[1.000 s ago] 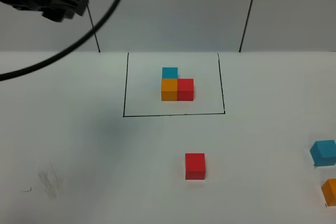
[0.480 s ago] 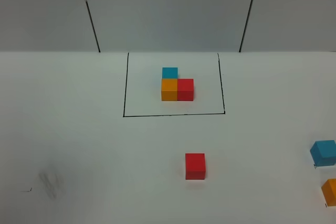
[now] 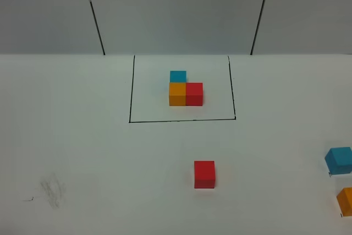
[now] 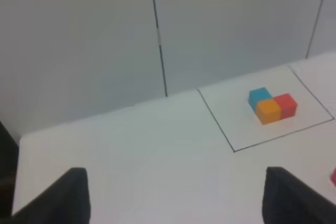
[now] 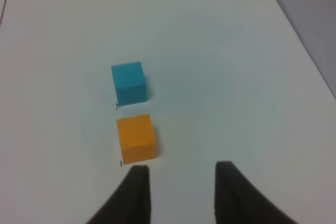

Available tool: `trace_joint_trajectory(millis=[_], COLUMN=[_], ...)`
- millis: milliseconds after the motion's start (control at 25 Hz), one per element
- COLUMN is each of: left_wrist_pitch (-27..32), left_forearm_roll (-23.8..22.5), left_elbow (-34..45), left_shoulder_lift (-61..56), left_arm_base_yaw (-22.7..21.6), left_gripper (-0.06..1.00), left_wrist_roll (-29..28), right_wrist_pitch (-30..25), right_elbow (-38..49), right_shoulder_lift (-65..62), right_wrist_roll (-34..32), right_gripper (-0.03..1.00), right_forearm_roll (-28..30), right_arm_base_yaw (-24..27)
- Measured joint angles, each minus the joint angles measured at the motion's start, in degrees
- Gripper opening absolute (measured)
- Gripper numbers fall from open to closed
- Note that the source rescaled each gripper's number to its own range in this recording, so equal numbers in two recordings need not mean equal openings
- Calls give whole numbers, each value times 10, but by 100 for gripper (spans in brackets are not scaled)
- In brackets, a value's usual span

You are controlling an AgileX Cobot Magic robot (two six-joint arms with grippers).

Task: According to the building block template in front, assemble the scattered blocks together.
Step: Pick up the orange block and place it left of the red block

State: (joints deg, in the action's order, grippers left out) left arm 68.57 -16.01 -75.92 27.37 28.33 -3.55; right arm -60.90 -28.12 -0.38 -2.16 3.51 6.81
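Exterior high: 3 scattered blocks (image 3: 204, 174)

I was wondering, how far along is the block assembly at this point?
Nothing is assembled yet. The red block, blue block and orange block lie apart. Nothing is in hand: the left gripper and right gripper are empty. All three must still be joined like the template.

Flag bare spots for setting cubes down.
Free: wide stretch left of the red cube, below the template outline; also gap between red cube and blue cube. Crowded: right edge, where blue cube and orange cube sit close.
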Motion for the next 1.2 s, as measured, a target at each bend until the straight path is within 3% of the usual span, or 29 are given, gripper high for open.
trace_joint_trajectory(millis=[120,280,440,680,840,1200], left_wrist_pitch=[0,0,0,0,-9,-28], left_forearm_roll=[6,32,89,151,154,171], left_elbow=[50,97,123,185,261,393], left_shoulder_lift=[-61,-111,-134,-169,-213,-277], left_arm_base_yaw=[-23,-91,-173,-264,-289,-294], left_gripper=[44,35,34,34,34,33], left_wrist_roll=[-12,15,66,84,84,45], right_wrist_pitch=[0,0,0,0,0,0], right_elbow=[0,0,0,0,0,0], right_shoulder_lift=[0,0,0,0,0,0], right_wrist_roll=[0,0,0,0,0,0], right_gripper=[0,0,0,0,0,0], right_forearm_roll=[0,0,0,0,0,0], right_arm_base_yaw=[0,0,0,0,0,0])
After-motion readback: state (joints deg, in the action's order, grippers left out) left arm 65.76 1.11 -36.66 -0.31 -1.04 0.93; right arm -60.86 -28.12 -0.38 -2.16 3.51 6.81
